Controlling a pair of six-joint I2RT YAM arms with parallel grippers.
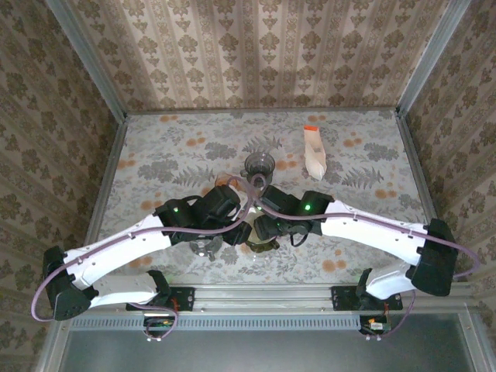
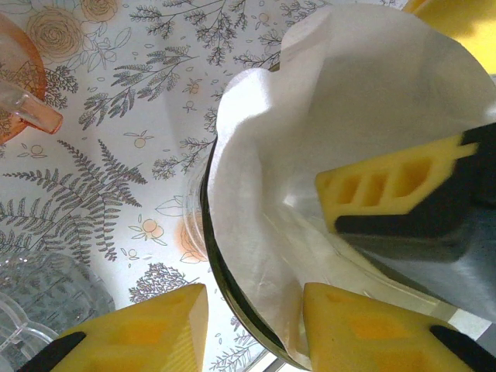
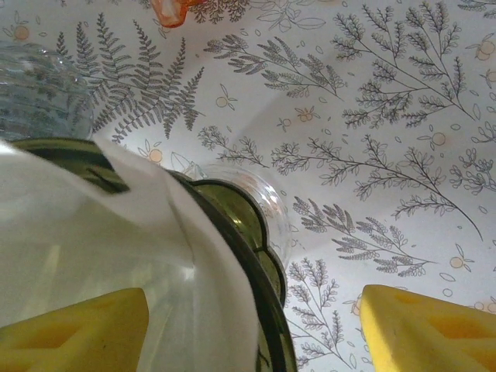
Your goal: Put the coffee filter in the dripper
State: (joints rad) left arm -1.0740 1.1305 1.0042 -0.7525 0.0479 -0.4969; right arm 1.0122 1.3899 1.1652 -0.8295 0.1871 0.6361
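Risks dragging coffee filter off dripper on retreat: left gripper half-shut astride its edge, hold unclear; right gripper wide, empty.

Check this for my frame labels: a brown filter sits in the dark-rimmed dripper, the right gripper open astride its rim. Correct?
No: the left wrist view shows the filter is white, not brown. It sits in the dripper, the right gripper open astride the rim.

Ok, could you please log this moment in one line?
coffee filter: in dripper, edge above rim | left gripper: half-shut, straddling rim | right gripper: open, one finger inside filter
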